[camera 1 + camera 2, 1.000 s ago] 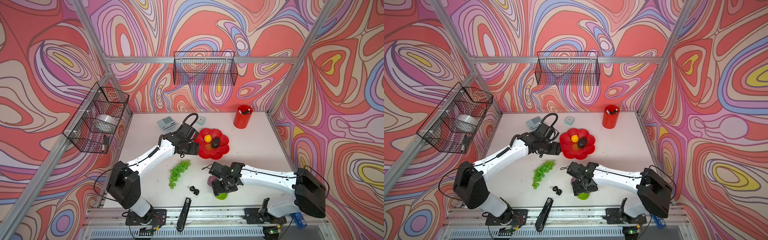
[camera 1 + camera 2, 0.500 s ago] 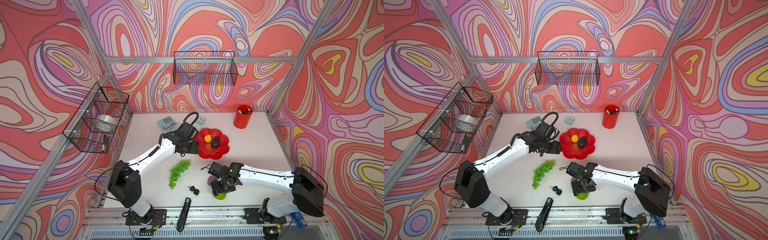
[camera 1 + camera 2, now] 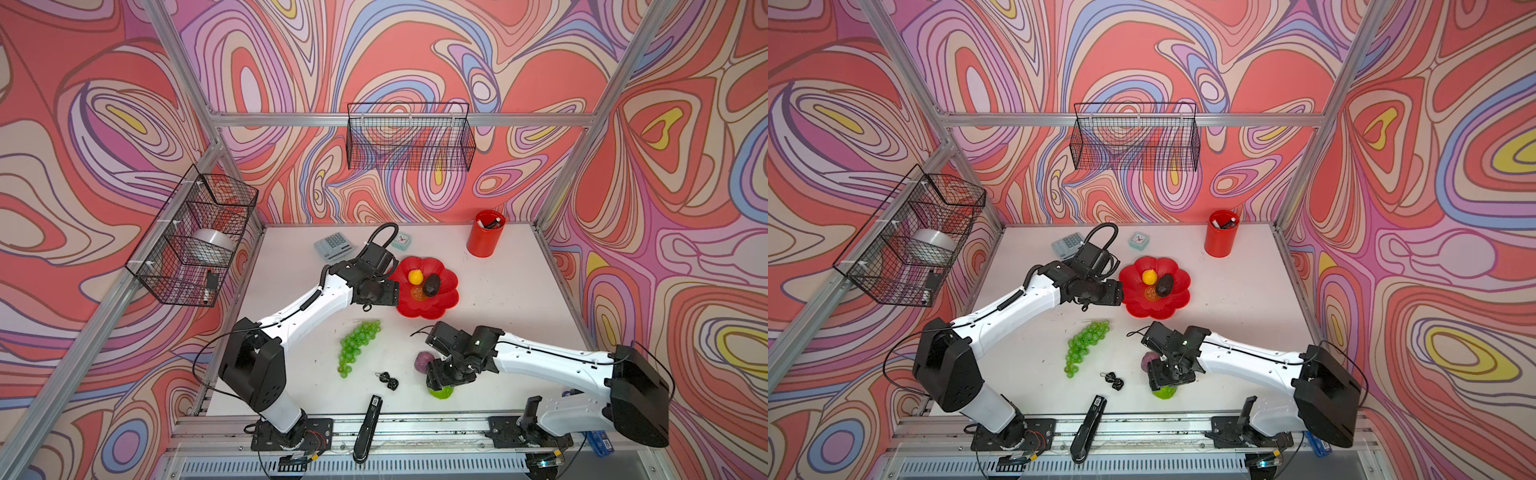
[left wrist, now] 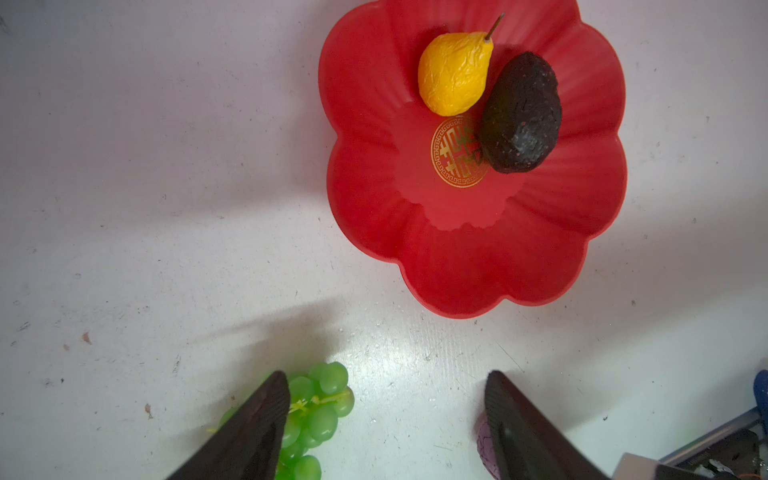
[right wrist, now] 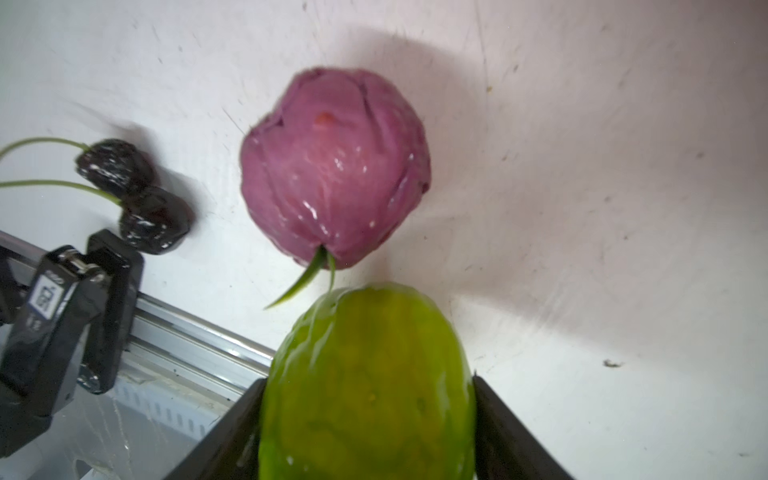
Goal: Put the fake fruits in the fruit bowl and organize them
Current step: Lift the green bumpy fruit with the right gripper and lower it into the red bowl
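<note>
swirl-patterned walls around a white tabletop. landmark: fruit bowl, red and scalloped.

item 1. yellow fruit and blackish oval: lodged inside the fruit bowl, touching each other beside its gold emblem.
item 2. grape bunch: laid on the tabletop near the fruit bowl, on the robot-facing side, toward the left arm.
item 3. purple ball: laid on the tabletop, straight toward the robot from the fruit bowl and apart from it.
item 4. bumpy green fruit: farther from the fruit bowl than the purple ball, just beside that ball, close to the front rail.

right end effector: clenched on the bumpy green fruit, a finger pressed to each flank. whether the fruit is lifted cannot be told.
left end effector: released, nothing held, hung just beside the fruit bowl's rim.

hazards, as judged: the glossy, rounded fruit could be squeezed out of the fingers and lost over the rail. the purple ball could be nudged on lift-off and sent rolling. a piece dropped into the shallow fruit bowl could roll out, or the two fruits there could be knocked.
</note>
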Tool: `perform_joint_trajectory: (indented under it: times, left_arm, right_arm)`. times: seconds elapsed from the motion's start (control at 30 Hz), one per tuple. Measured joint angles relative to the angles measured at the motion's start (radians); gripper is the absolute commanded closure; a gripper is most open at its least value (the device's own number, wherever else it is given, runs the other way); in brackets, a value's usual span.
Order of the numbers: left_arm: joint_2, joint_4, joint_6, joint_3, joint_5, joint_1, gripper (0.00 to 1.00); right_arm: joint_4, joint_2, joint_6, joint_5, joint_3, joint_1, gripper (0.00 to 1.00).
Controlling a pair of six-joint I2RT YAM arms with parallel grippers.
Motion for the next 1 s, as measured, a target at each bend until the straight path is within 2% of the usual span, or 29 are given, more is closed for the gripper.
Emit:
perform_joint_trajectory:
  times: [0.17, 0.33, 0.5, 0.6, 0.77, 1.0]
  left_arm:
    - [-0.05, -0.002, -0.004, -0.019, -0.025, 0.0, 0.22]
    - [-0.111, -0.016, -0.008, -0.045, -0.053, 0.0, 0.22]
    - [-0.188, -0.023, -0.021, -0.1, -0.074, 0.0, 0.22]
    - [-0.227, -0.038, -0.023, -0.126, -0.081, 0.0, 0.22]
    - [-0.268, -0.071, -0.022, -0.137, -0.113, 0.0, 0.22]
    - [-0.289, -0.079, -0.022, -0.145, -0.141, 0.0, 0.22]
  right_arm:
    - [-0.044, -0.021, -0.038, -0.014, 0.12, -0.077, 0.52]
    - [-0.025, -0.036, -0.091, -0.062, 0.241, -0.259, 0.52]
    - [0.105, 0.019, -0.108, -0.127, 0.318, -0.434, 0.52]
    - [0.204, 0.079, -0.101, -0.16, 0.32, -0.493, 0.52]
    - [0.309, 0.167, -0.096, -0.179, 0.313, -0.544, 0.51]
    - [0.4, 0.212, -0.08, -0.185, 0.268, -0.552, 0.51]
